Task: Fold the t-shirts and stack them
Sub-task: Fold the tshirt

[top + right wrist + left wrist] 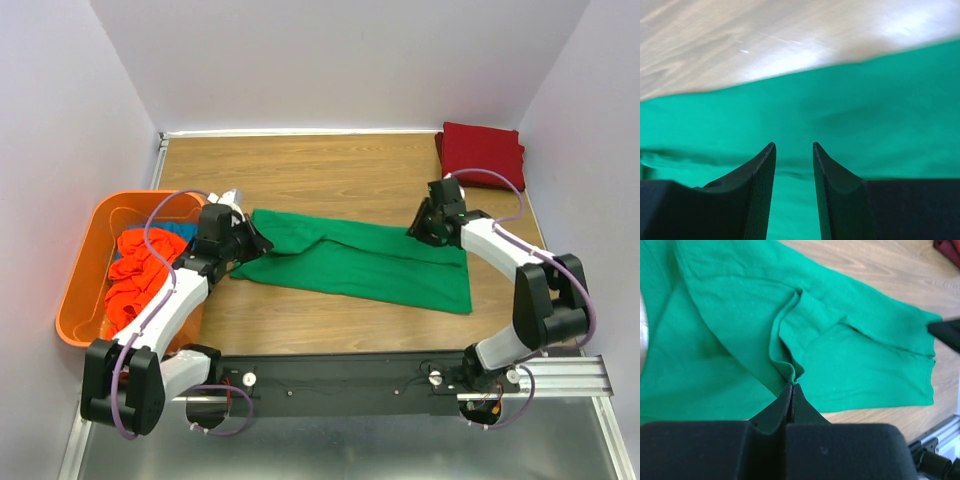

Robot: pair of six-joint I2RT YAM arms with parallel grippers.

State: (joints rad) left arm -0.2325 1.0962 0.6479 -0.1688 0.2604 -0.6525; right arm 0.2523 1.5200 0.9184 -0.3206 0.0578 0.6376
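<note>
A bright green t-shirt [370, 262] lies folded lengthwise across the middle of the table. My left gripper [258, 240] is at its left end, shut on a pinched fold of the green cloth [792, 374]. My right gripper [418, 230] is open and empty, low over the shirt's far right edge, with green cloth [840, 115] under its fingers. A folded dark red t-shirt [482, 152] lies at the back right corner. Orange-red t-shirts [135, 280] and a bit of blue cloth [180, 230] lie in the orange bin.
The orange plastic bin [88, 262] stands at the table's left edge beside my left arm. Grey walls close in the back and both sides. A metal rail [400, 380] runs along the near edge.
</note>
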